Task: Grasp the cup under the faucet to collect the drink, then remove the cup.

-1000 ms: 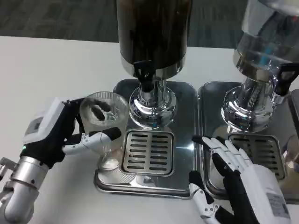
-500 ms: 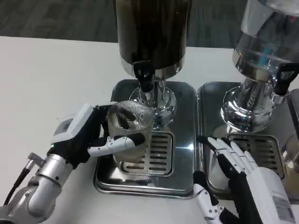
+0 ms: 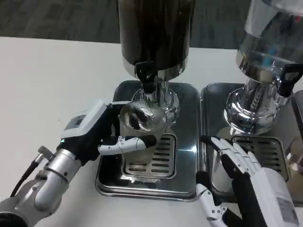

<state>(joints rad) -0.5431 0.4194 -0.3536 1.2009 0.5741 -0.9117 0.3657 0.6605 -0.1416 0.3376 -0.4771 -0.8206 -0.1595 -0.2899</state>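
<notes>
My left hand (image 3: pixel 97 132) grips a clear ribbed glass cup (image 3: pixel 141 130) from its left side, thumb across the front. The cup stands upright over the slotted drip grate (image 3: pixel 158 156), its rim just below the black faucet (image 3: pixel 147 78) of the dark drink dispenser (image 3: pixel 155 33). I see no liquid in the cup and no stream from the faucet. My right hand (image 3: pixel 246 182) rests at the lower right with fingers spread, holding nothing, its fingertips over the neighbouring tray.
A steel drip tray (image 3: pixel 187 118) sits under the dark dispenser. A second dispenser (image 3: pixel 270 42) with a clear tank and black tap (image 3: pixel 286 78) stands on its own tray (image 3: pixel 213 99) at the right. White table (image 3: pixel 52 80) lies open to the left.
My left hand has carried the cup rightward from the tray's left edge to over the grate, under the faucet. The right hand has barely moved.
</notes>
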